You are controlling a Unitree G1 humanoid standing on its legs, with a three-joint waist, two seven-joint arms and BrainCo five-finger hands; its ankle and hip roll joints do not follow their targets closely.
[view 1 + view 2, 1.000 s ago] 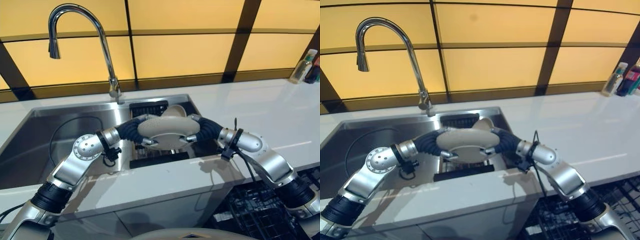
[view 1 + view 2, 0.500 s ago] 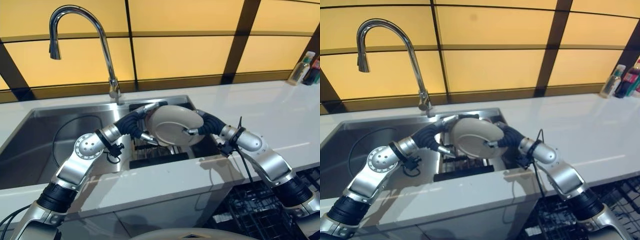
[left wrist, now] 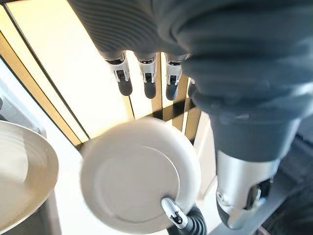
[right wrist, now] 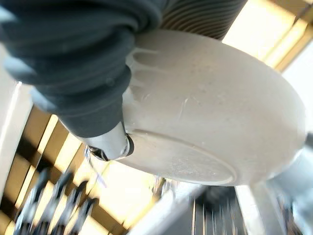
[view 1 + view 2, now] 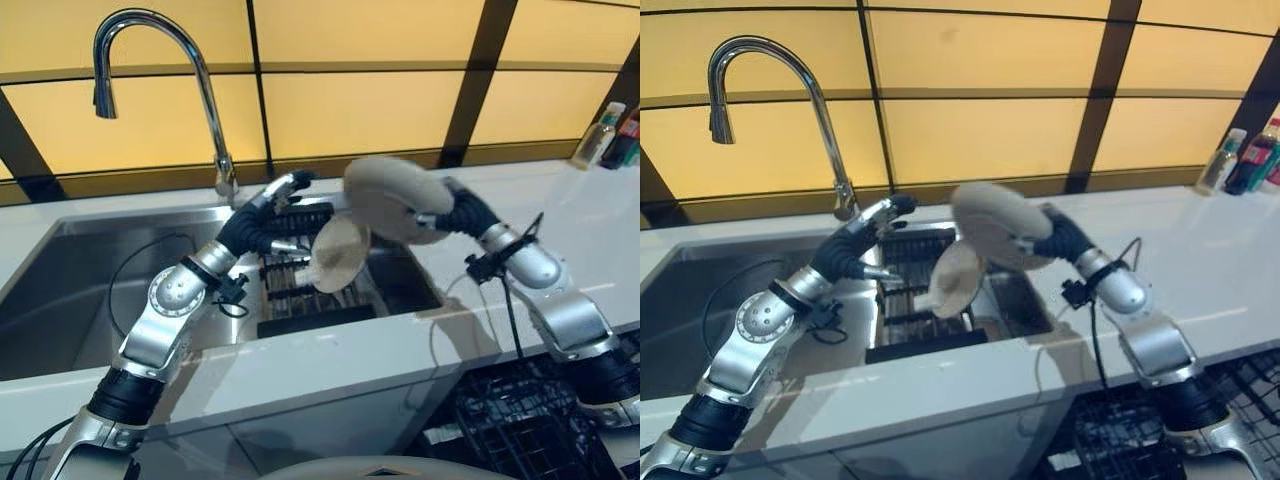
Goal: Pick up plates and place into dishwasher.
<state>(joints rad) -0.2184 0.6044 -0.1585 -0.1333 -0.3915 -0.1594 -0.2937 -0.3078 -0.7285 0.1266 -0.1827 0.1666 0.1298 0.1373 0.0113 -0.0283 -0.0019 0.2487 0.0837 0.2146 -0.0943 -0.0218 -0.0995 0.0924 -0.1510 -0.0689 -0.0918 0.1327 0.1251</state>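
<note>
Left to right, placed against the sink.

Left robot hand: above the sink's back edge, right of the tap. Fingers straight and slack, holding nothing.

Rack: sits in the sink's right part. One second plate stands on edge in it, leaning. Sink basin left of the rack looks bare.

Plate: lifted above the sink's right end, tilted. Right robot hand grips it at the rim; thumb curled onto its underside, fingers on the far face.

Dishwasher basket: below the table, right of the sink. Dark wire, contents cannot be told.

Risks (judgement):
- One-hand rim grip on a tilted plate; it could slip during the swing over the table edge.
- Plate rim could strike the table edge on the way down.
- Misaligned entry could jam it against the basket wires.
</note>
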